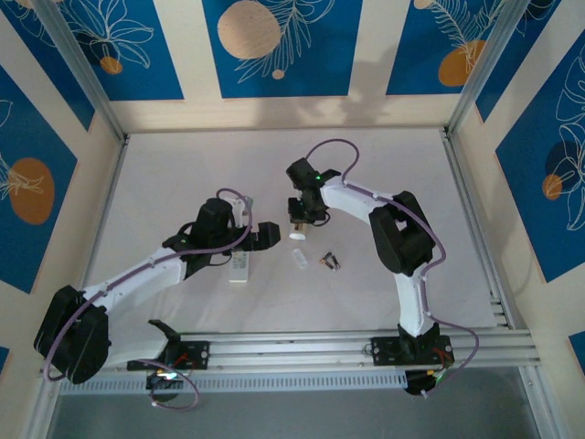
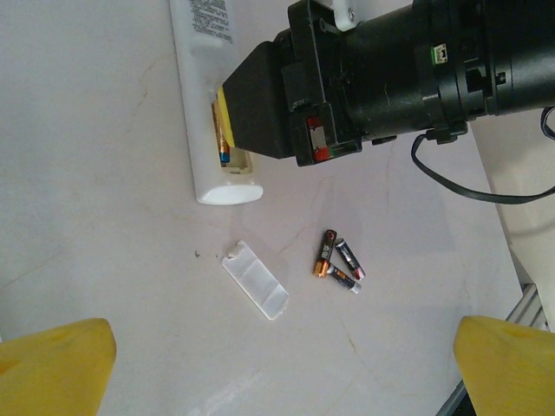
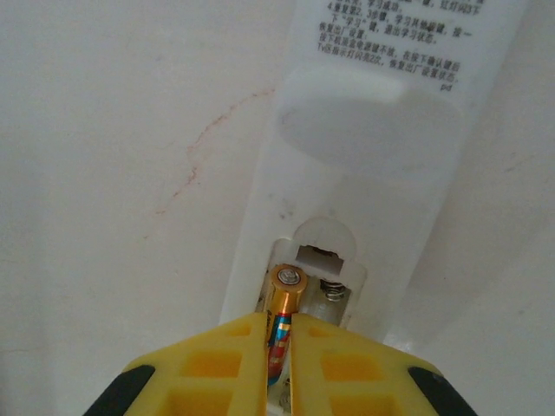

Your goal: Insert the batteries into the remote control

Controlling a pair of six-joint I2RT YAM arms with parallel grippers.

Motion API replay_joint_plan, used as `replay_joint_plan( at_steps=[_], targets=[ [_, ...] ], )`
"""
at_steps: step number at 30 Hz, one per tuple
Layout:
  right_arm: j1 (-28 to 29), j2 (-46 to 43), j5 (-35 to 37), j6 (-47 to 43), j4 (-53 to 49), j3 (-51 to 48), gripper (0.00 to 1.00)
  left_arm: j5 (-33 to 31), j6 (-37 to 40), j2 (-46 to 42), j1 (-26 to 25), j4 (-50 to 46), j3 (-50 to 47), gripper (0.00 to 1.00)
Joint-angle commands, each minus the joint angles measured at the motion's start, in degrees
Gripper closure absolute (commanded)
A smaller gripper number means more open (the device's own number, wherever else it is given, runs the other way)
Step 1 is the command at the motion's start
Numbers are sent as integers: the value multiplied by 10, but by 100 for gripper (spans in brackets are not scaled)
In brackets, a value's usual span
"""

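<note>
A white remote control (image 3: pixel 373 130) lies face down with its battery bay uncovered. My right gripper (image 3: pixel 277 347) is over that bay, its yellow fingers shut on a gold and red battery (image 3: pixel 286 299) that sits in the left slot. The right slot (image 3: pixel 334 290) shows a bare spring. From the left wrist, the same remote (image 2: pixel 204 104) lies under the black right gripper (image 2: pixel 227 121). Three loose batteries (image 2: pixel 338 260) lie in a small cluster on the table, and the clear bay cover (image 2: pixel 256 279) lies beside them. My left gripper (image 2: pixel 282 381) hangs open to the left of them, holding nothing.
A second white remote (image 1: pixel 239 266) lies under the left arm (image 1: pixel 146 270). The cover (image 1: pixel 301 260) and loose batteries (image 1: pixel 330 262) sit mid-table between the arms. A metal rail (image 1: pixel 366 343) runs along the near edge, and patterned walls enclose the white table (image 1: pixel 164 183).
</note>
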Motion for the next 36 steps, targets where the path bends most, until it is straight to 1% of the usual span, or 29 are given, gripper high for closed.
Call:
replay_joint_plan(
  at_steps=[1,6,10,15,22,26,29,31,34,36],
  targets=[
    [5,17,5,29,-12,-29,89,4,-1,-5,-1,19,-5,0],
    [8,31,-10,72,-12,-41,95,7,-3,-1,-1,22,-5,0],
    [15,52,-10,110,-15,-52,95,6,-6,-3,-1,25,-5,0],
    [21,58,-42,133,7,-75,96,6,-1,-5,-1,21,-6,0],
    [4,-28,-45,104,2,-55,94,7,1,-6,-1,21,-7,0],
    [-9,-88,-43,85,-10,-36,91,3,18,-14,-1,11,-5,0],
    [-11,-133,-13,79,-17,-53,89,-9,51,-34,-1,-12,1,0],
    [-11,-180,13,75,-6,-92,86,-18,93,-51,-1,-38,12,0],
    [-10,-247,71,59,-5,-159,80,-18,197,-85,-1,-106,53,0],
    [-12,-296,105,49,-15,-209,75,-17,289,-104,-1,-164,94,0]
  ],
)
